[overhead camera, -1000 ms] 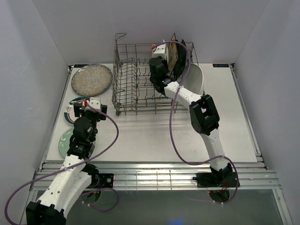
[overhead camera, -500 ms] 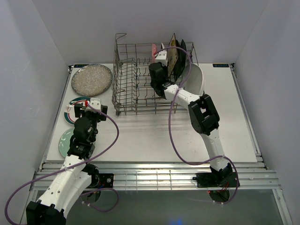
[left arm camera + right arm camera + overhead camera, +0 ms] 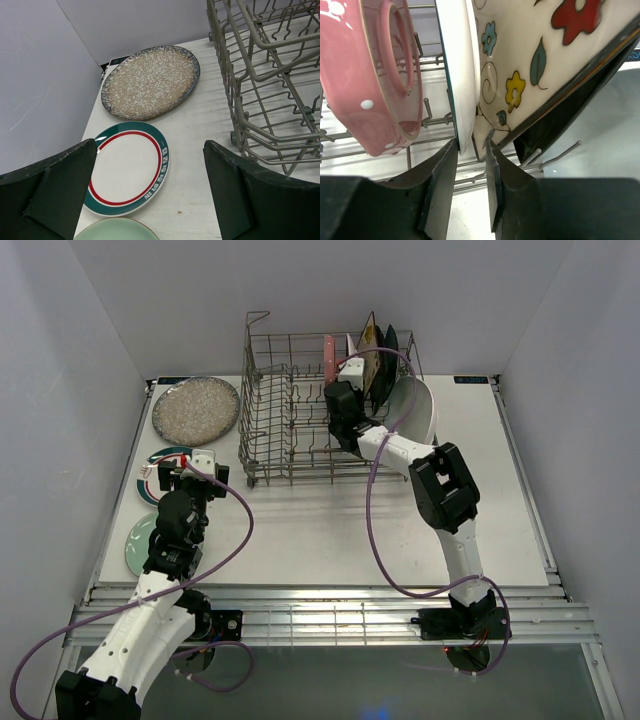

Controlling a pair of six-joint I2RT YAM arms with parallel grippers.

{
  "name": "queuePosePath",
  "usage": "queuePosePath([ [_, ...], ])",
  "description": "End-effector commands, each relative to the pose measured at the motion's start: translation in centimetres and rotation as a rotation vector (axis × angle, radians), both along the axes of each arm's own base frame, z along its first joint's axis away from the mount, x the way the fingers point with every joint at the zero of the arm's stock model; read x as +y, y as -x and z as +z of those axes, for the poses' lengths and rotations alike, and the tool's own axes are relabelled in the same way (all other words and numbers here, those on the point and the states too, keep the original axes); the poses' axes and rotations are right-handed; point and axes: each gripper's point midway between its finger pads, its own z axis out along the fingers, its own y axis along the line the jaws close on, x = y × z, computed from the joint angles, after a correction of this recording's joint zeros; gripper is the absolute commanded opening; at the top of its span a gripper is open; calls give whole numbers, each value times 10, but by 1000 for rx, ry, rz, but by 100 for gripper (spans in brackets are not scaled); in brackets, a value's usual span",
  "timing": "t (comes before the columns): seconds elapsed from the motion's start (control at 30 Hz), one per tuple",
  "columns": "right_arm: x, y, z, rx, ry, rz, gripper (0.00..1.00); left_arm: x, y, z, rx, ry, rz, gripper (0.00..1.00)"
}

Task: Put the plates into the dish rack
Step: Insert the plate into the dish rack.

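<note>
The grey wire dish rack [image 3: 285, 400] stands at the back of the table. Upright in its right end are a pink plate [image 3: 380, 75], a thin white plate [image 3: 462, 65], a cream floral plate [image 3: 535, 55] and a black one [image 3: 560, 120]. My right gripper [image 3: 470, 150] is well above the rack's floor, open a little. The white plate's lower edge sits between its jaw tips, against the left jaw and apart from the right. My left gripper [image 3: 150, 190] hangs wide open over the table, above a teal-rimmed white plate [image 3: 127, 167], with nothing between its fingers.
A speckled round plate [image 3: 150, 82] lies at the back left, and a pale green plate [image 3: 117, 231] lies nearest the front. A white oval plate [image 3: 420, 410] leans against the rack's right side. The rack's left half [image 3: 265, 75] holds only bare tines.
My right gripper has opened off the white plate, which now stands in the rack, and the arm has moved down and slightly toward the front. The left arm has not moved.
</note>
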Motion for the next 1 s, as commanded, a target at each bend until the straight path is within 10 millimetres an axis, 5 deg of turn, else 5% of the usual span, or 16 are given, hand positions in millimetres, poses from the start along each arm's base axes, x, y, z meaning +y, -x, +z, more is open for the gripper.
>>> queuePosePath([
  [0.0, -10, 8, 50, -71, -60, -31, 35, 0, 1, 5, -20, 6, -6, 98],
  [0.33, -14, 32, 94, -112, -138, 24, 41, 0, 1, 5, -18, 7, -6, 98],
  [0.53, -14, 57, 125, -131, -189, 112, 53, 0, 0, 5, -17, 8, -5, 98],
  [0.77, -12, 95, 129, -83, -256, 236, 55, 0, -1, 1, -5, 2, -5, 98],
  [0.8, -11, 103, 113, -51, -249, 266, 59, 0, -1, 1, -3, 1, -5, 98],
  [0.83, -15, 111, 123, -75, -275, 277, 61, 0, -1, 0, -1, 2, -3, 98],
  [0.97, -19, 141, 110, -52, -313, 346, 62, 0, -3, -3, 12, -6, 0, 98],
])
